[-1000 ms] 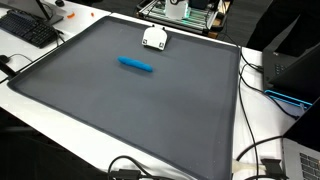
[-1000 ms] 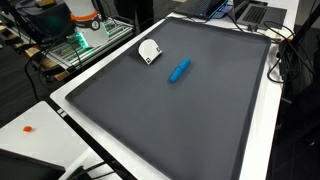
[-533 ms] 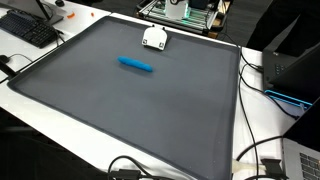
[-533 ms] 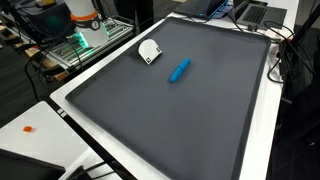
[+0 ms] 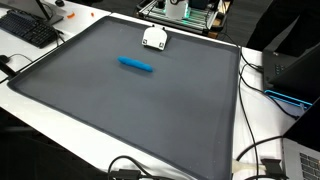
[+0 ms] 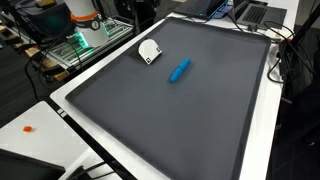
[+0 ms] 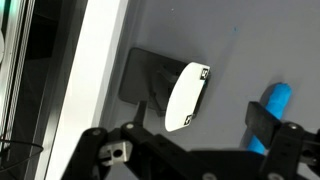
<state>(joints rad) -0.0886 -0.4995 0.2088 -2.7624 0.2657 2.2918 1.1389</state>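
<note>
Nothing on the mat has moved; our claw (image 7: 190,145) gapes wide, empty, with the white object (image 7: 187,97), perhaps a cup, at twelve o'clock and the blue marker (image 7: 272,104) at two.

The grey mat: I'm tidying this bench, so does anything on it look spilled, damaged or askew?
Nothing stands out. The blue marker lies flat on the grey mat, the white object sits apart near its edge; no spill shows.

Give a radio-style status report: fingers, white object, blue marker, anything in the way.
Fingers open, empty, over the grey mat. White object and blue marker lie apart on the mat, untouched. Nothing seen blocking either.
</note>
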